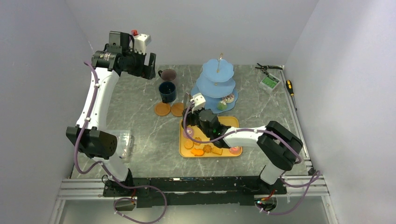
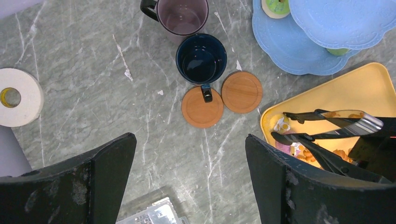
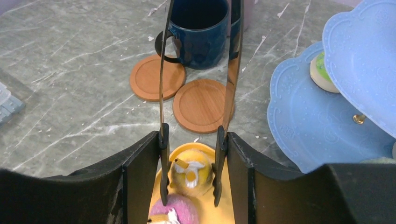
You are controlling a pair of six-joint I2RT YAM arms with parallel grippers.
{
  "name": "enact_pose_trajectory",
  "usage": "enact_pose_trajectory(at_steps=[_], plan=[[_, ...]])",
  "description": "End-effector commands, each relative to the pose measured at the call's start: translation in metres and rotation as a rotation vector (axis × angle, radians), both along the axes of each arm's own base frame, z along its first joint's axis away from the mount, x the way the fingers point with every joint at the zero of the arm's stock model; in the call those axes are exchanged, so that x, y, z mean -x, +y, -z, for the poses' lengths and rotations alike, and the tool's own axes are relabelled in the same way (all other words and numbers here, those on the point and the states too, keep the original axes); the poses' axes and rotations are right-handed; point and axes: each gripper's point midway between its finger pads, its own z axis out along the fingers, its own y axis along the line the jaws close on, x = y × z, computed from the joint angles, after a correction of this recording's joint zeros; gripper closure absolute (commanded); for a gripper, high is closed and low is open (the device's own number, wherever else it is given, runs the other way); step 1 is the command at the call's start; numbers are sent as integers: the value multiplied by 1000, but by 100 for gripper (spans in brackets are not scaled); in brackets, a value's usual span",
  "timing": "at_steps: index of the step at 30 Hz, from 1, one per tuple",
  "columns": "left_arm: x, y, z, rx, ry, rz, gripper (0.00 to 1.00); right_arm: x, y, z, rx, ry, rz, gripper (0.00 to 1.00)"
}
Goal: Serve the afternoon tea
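Observation:
My right gripper (image 3: 192, 140) is shut on black tongs (image 3: 163, 154), low over the back-left corner of the yellow tray (image 1: 231, 122). The tong tips straddle a yellow cupcake (image 3: 191, 175), with a pink cupcake (image 3: 170, 210) just below it. Orange biscuits (image 1: 198, 150) lie in the tray. The light-blue stand (image 1: 217, 86) holds two small cakes on its bottom tier (image 1: 224, 102). The dark-blue mug (image 2: 201, 58) stands by two brown coasters (image 2: 201, 108) (image 2: 241, 92), and the mauve mug (image 2: 182, 16) is behind it. My left gripper (image 2: 189, 158) is open and empty, high above the table.
A white tape roll (image 2: 16, 97) lies at the left. A clear plastic box (image 1: 122, 142) sits near the left arm's base. Pliers (image 1: 268, 67), a small green box (image 1: 270, 82) and a screwdriver (image 1: 290, 87) lie at the back right. White walls enclose the table.

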Motion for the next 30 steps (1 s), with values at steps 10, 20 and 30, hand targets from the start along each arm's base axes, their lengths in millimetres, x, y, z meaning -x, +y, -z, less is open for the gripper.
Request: enact_pose_trajectory(at_steps=[10,20,30], plan=[[6,-6,-37,60,-109,17,7,-14,-4,-81,-141,-193,32,63],[-4,-49,-22,156,-113,163,7,-7,-31,-147,-296,-306,-5,63],[-23,-142,1,-27,-170,282,7,11,-31,-167,-340,-299,-93,63]])
